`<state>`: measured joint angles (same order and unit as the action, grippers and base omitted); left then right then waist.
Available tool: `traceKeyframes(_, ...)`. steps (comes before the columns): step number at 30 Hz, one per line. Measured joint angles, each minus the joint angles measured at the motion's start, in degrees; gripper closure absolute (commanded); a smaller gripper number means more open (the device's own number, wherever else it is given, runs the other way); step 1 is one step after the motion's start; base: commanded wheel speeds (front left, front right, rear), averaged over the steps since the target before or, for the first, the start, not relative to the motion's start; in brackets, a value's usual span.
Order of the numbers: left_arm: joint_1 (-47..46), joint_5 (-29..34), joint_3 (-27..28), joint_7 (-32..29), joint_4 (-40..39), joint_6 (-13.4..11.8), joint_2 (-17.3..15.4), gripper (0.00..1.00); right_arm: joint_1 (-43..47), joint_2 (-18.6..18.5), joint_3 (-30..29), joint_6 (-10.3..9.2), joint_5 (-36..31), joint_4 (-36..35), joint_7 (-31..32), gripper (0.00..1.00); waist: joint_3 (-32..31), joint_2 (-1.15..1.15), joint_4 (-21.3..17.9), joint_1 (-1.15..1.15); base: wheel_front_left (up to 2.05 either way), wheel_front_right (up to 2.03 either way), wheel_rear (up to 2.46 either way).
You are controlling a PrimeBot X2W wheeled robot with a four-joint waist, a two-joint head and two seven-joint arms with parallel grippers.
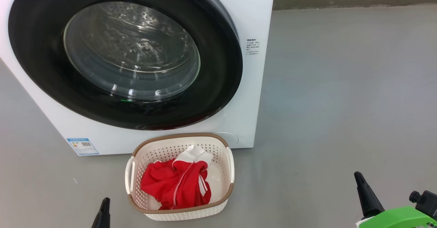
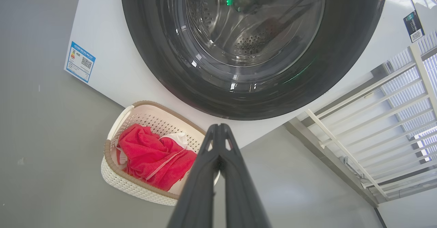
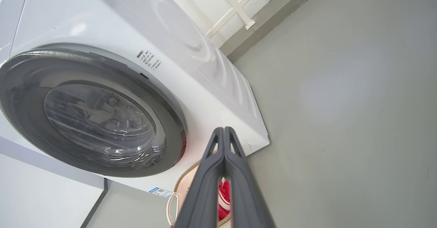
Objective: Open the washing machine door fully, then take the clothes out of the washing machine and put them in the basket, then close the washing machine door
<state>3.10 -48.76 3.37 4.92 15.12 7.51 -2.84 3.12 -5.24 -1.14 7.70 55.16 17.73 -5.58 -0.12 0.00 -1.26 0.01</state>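
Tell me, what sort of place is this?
Most likely a laundry corner, perhaps in a test space rather than a home. A white front-loading washing machine stands on a plain grey floor, and a small basket holding red clothes sits right in front of it.

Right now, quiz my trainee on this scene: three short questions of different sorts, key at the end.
1. True or false: the door is shut.
2. Where are the clothes? A) drum B) basket C) floor
3. Fill in: the left gripper and right gripper are both ___ (open/shut).
Key: 1 true; 2 B; 3 shut.
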Motion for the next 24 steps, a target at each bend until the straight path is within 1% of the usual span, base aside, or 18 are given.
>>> traceKeyframes(24, -2.25, -14.9, 0.33, -3.92, 0.08, 0.0, 0.07, 1.0, -2.33, 0.82, -2.02, -0.14, 12.99, -0.68, 4.12, 1.0, 0.1, 0.0, 0.45, 0.0, 0.0, 0.0, 0.0)
